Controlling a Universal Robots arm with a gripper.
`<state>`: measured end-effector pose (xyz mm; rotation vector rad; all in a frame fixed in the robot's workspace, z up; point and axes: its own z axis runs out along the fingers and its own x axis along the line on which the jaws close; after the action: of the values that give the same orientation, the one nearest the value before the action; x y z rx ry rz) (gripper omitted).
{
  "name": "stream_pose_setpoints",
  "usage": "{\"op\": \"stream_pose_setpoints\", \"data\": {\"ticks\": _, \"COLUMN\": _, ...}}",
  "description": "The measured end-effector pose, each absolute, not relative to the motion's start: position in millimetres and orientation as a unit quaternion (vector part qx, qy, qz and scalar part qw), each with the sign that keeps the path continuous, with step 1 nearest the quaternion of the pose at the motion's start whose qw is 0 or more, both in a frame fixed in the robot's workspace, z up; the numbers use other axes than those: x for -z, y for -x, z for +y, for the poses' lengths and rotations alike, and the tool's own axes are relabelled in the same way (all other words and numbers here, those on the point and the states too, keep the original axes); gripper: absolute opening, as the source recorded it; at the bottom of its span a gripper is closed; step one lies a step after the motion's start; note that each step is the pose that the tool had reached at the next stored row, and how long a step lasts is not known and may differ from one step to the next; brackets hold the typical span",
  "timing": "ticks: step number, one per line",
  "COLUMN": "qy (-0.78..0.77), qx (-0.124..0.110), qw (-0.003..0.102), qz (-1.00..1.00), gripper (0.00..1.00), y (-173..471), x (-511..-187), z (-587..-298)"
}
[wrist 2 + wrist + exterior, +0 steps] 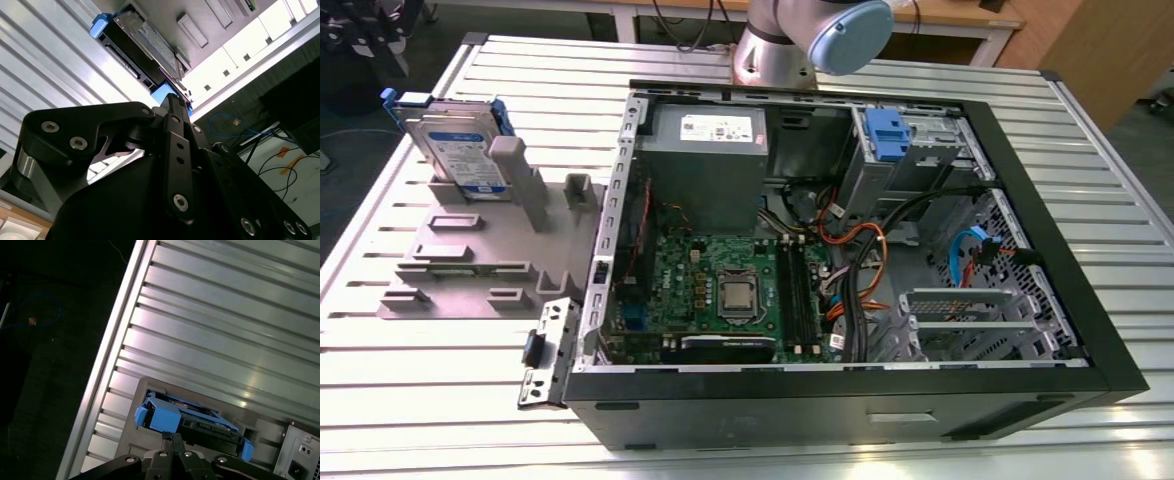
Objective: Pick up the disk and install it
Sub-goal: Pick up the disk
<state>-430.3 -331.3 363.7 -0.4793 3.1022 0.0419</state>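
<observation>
Silver-grey metal, flat and rectangular, the disk (460, 155) with its white-and-blue label and blue plastic side rails is being kept on edge in a pale grey moulded plastic holder (454, 265). It is being kept outside the open black steel computer case (854, 390), near the case wall on the exterior view's left. Holder and case are both being carried by the ribbed aluminium table (440, 400). Inside the case, a second blue plastic caddy (887, 135) is being housed in the drive cage, beside the grey box power supply (707, 150).

The black metal two-finger gripper (170, 437) is being shown in both wrist views, aimed toward the disk's blue end tab (162, 417). Its fingers are being held pressed together with nothing between them. The disk is being left untouched in the holder, so the pick-up is being judged as not yet made and the install inside the case as not yet done.

Handling, as a judgement:
- **Weight and stiffness:** the disk is being taken as stiff, dense and fairly heavy for its size.
- **Fragility:** it is being taken as sensitive to knocks.
- **Surface:** its bare metal faces are being taken as smooth and likely slippery.
- **Plastic parts:** the rails and tab are being taken as lighter and somewhat flexible.
- **Where to grip:** the part standing clear of the holder is being judged the best place, with the fingers clamped across the two flat faces. The tab alone is being judged a weaker hold.
</observation>
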Motion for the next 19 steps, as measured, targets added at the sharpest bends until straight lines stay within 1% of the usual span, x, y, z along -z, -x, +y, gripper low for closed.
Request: {"op": "stream_pose_setpoints", "data": {"ticks": 19, "qy": 0.184, "qx": -0.013, "qw": 0.001, "qz": 0.983, "gripper": 0.11, "y": 430.3, "x": -363.7, "z": -331.3}}
